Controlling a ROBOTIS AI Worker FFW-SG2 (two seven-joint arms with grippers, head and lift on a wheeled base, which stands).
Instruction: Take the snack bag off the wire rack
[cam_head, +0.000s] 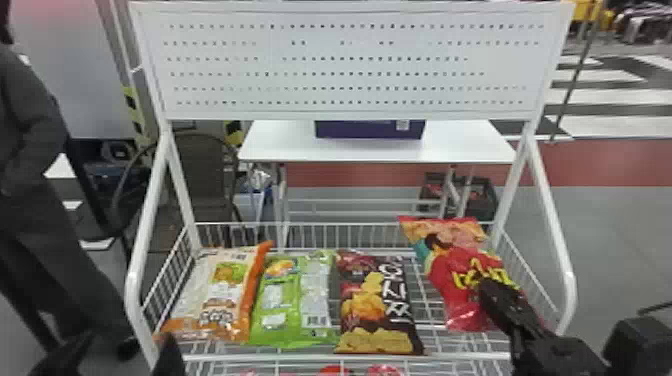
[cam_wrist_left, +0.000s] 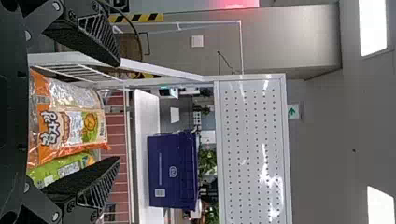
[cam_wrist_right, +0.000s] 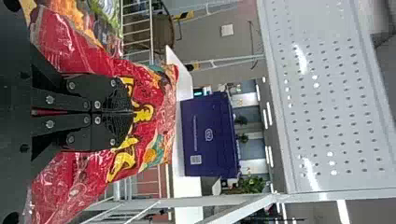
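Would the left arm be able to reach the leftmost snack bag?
Probably yes: the left gripper is open nearby and nothing covers the bag, though the white side post is close.

From my station I see a red snack bag (cam_head: 442, 267) with yellow lettering near the right edge of the white wire rack (cam_head: 300, 357). By its left edge I get a white-and-orange bag (cam_head: 215, 295), then a lime-green bag (cam_head: 287, 300) (loud, that one), then a dark brown bag (cam_head: 375, 305) with white lettering and golden chips.
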